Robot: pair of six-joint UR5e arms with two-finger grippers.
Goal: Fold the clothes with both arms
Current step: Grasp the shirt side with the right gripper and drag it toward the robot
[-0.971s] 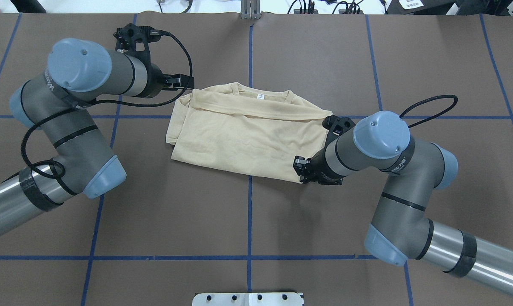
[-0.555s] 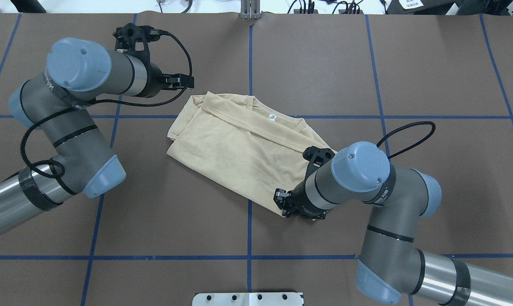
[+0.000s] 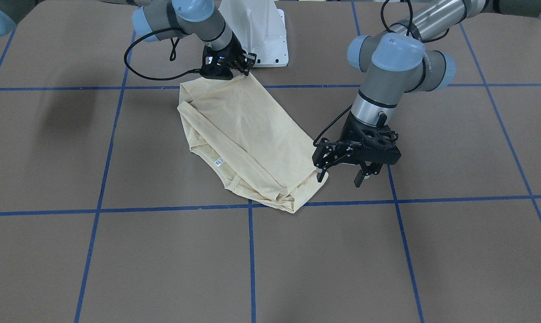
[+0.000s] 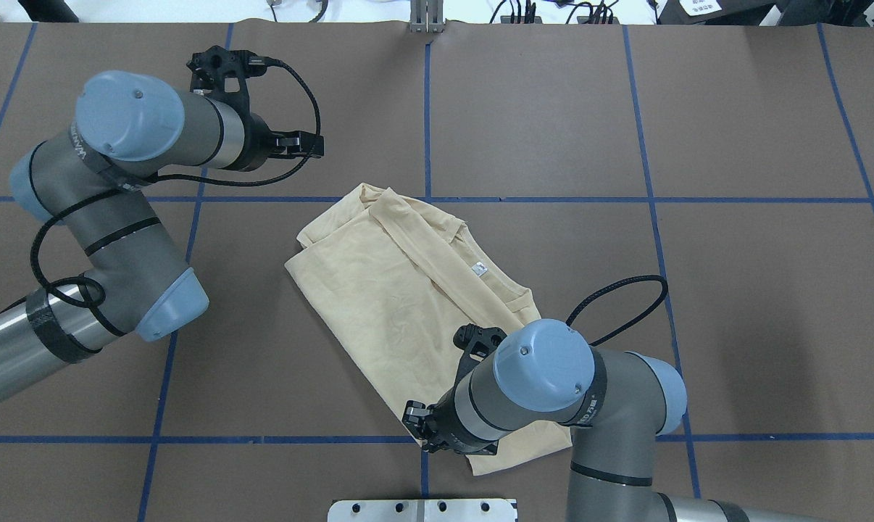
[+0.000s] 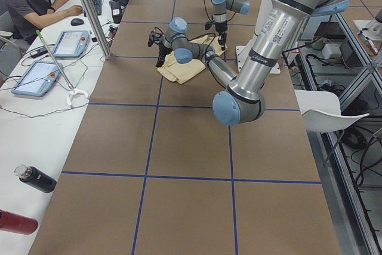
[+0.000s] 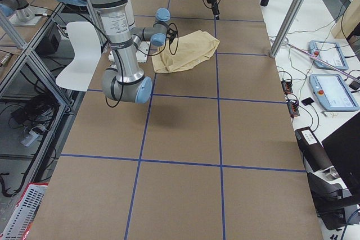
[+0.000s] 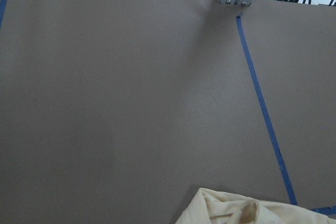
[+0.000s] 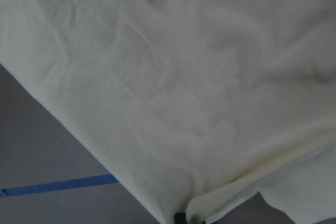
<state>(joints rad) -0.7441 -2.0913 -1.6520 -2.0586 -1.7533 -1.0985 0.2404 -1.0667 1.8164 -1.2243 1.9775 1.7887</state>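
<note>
As left fingers [image 3: 359, 178] gape, right fingers [image 3: 242, 67] gripping the T-shirt [image 4: 379, 290] have dragged it rearward, turning it

The T-shirt [image 4: 386, 290] is seen as soft, matt cream cloth, finely creased. The tabletop [image 4: 734, 290] is covered by a matt brown, paper-like sheet, crossed by smooth blue tape lines [image 4: 263, 439]. The left arm [image 4: 125, 246] and right arm [image 4: 625, 406] are finished in dull grey metal, with smooth light blue caps and polished, glossy silver tubes. The left gripper [image 3: 339, 178] and right gripper [image 3: 245, 71] are made of matt black plastic; the pedestal base [image 3: 261, 36] is coated in smooth white.
</note>
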